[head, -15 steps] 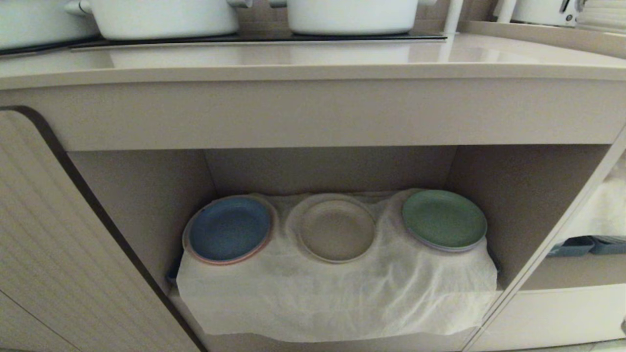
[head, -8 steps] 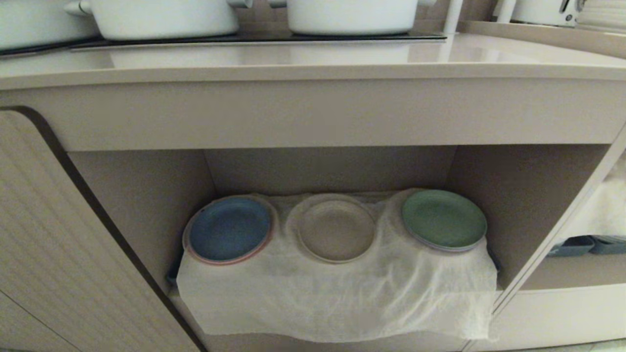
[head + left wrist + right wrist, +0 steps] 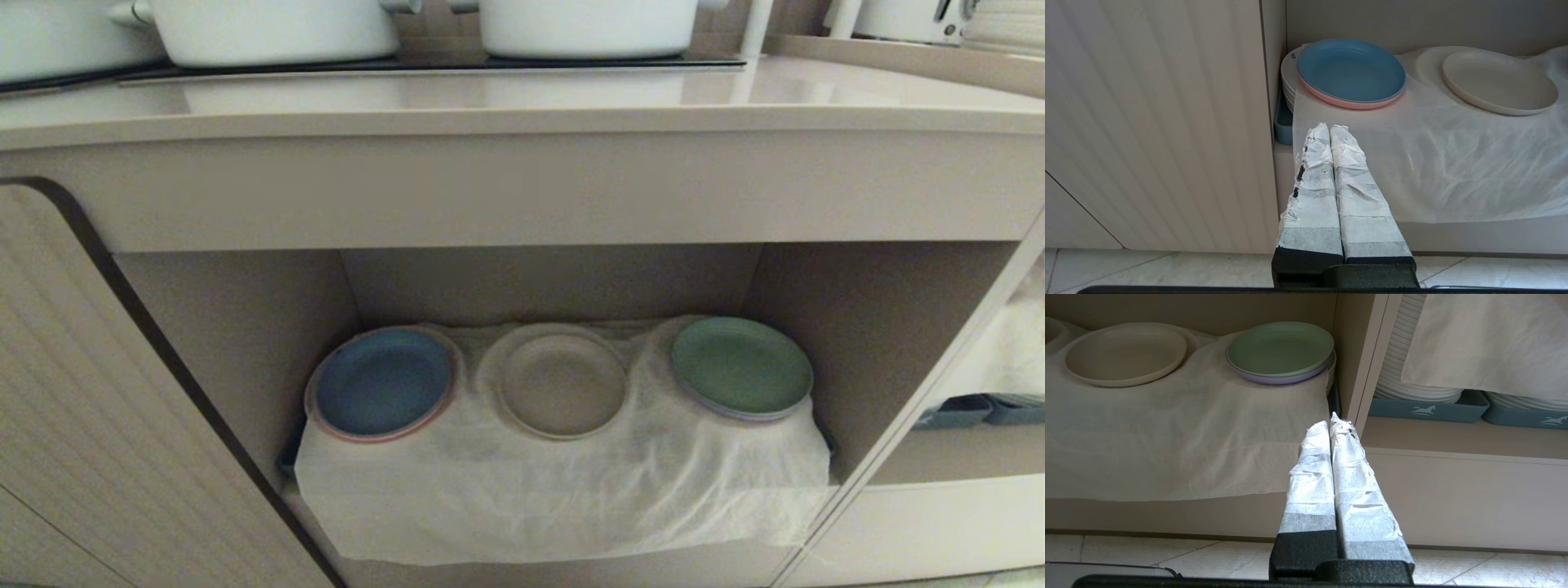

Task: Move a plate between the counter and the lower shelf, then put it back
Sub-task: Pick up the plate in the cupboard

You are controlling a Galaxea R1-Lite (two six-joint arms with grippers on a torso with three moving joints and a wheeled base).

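Head view: I see the plate (image 3: 562, 384) on the lower shelf (image 3: 563, 482), between blue and green plates.
Both end effectors, left (image 3: 1329, 127) and right (image 3: 1332, 421), sit closed and empty before the shelf's front edge, the plate beyond them.

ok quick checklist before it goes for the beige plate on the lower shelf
1. Cream-beige plate flat on the white cloth, between blue plate and green plate: ok.
2. Plate apart from both neighbours: ok.
3. Right tool shut, outside the lower shelf, needs opening: not ok.
4. Left tool shut, holding nothing: ok.
5. Bare counter in front of the pots: ok.
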